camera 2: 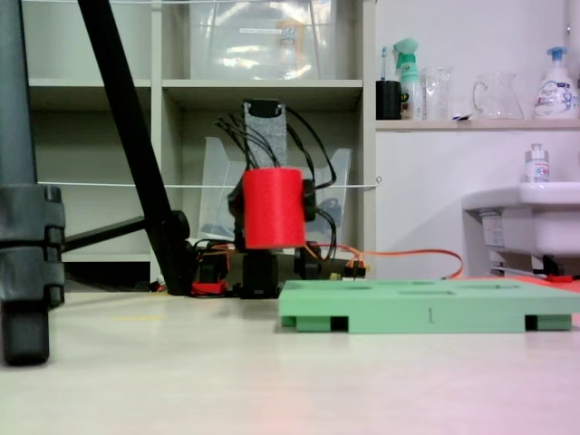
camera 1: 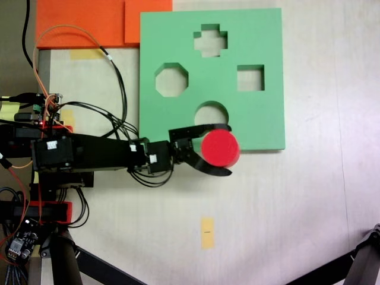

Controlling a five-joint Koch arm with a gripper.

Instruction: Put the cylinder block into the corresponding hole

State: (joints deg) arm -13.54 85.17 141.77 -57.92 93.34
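The red cylinder block (camera 1: 220, 148) (camera 2: 273, 207) is held off the table, upright, between the black jaws of my gripper (camera 1: 228, 149). It hangs over the near edge of the green foam board (camera 1: 261, 41) (camera 2: 426, 308). The corresponding hole, a circular cutout (camera 1: 211, 113), lies just beyond the block, partly covered by the upper jaw. In the low fixed view the block floats well above the board's height, with the arm (camera 2: 265, 127) behind it.
The board also has an octagonal cutout (camera 1: 171, 79), a square cutout (camera 1: 250, 78) and a cross cutout (camera 1: 210, 40). Orange foam sheets (camera 1: 83, 22) lie at the top left. Cables (camera 1: 113, 77) loop beside the arm. A yellow tape mark (camera 1: 206, 231) sits on the table. Tripod legs (camera 2: 127, 136) stand nearby.
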